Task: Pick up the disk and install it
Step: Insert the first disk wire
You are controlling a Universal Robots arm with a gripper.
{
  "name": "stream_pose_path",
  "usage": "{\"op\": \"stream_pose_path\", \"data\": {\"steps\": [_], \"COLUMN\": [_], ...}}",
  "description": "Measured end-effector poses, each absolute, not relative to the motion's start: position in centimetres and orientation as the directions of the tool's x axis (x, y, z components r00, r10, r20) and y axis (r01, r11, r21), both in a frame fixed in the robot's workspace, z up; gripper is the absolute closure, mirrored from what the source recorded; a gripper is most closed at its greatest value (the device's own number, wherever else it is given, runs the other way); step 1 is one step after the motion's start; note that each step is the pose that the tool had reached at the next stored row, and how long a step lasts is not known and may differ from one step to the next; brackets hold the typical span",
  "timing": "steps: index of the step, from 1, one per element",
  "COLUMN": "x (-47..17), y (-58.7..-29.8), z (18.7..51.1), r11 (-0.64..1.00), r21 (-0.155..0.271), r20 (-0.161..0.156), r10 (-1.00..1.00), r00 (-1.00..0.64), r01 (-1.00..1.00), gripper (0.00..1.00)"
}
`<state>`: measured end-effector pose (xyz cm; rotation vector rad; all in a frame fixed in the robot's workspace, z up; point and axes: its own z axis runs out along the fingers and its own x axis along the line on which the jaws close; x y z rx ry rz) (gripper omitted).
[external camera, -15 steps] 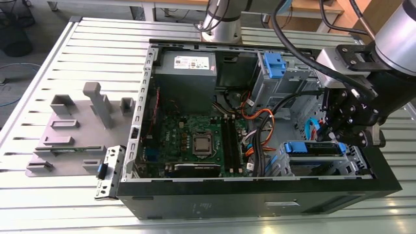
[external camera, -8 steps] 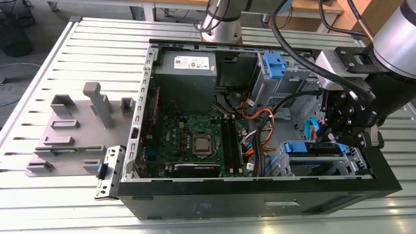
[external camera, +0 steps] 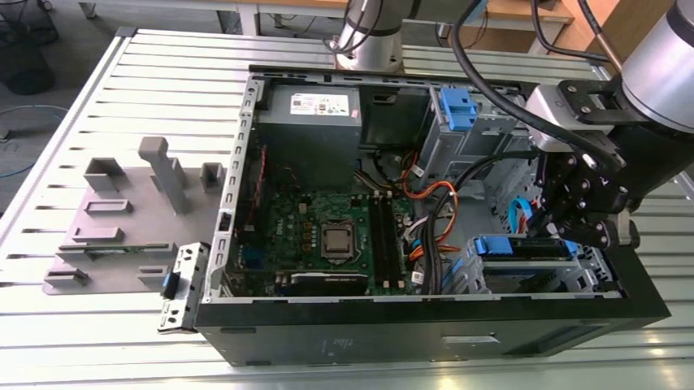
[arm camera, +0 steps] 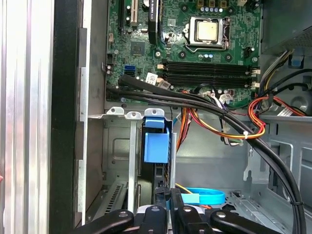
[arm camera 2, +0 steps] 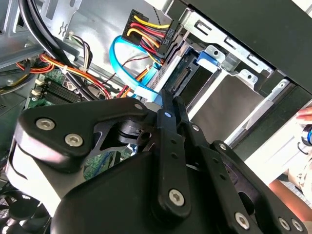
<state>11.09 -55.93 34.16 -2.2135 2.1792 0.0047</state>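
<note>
Black sheet metal forms the open computer case (external camera: 434, 333), lying on its side. The bare-metal drive cage (arm camera: 117, 141) sits in one of its corners, and everything that matters to this step is at that cage.

The green motherboard (arm camera: 195, 63) lies beside the cage, on the far side of a bundle of black cables (arm camera: 204, 105) that crosses just past the cage mouth.

The disk (arm camera: 156, 146) stands on edge inside the cage. Its blue carrier frame sits between the cage rails, and its blue tab is level with the cage's front lip. It looks partly or nearly seated.

The gripper (arm camera: 166, 194) is right at the disk's rear edge, in line with the slot. I cannot tell whether it is clamped on the disk or merely resting against it.

A blue data cable (arm camera: 207, 196) curls just beside the gripper, close to the disk's connector end.

To do this step well:
- Keep the push straight along the cage rails, so the carrier does not bind against one side.
- Keep the force gentle and even until the frame latches.
- Keep the blue cable and the coloured power leads (arm camera 2: 146, 27) out of the gap behind the disk, where they could be pinched.
</note>
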Motion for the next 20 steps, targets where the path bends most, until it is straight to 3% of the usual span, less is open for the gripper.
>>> {"op": "stream_pose_path", "data": {"steps": [20], "x": [11.11], "y": [-56.06], "z": [33.82], "r11": [-0.015], "r21": [-0.023], "r20": [-0.027], "r10": [-1.0], "r00": [0.016], "r01": [-1.0], "gripper": [0.84]}}
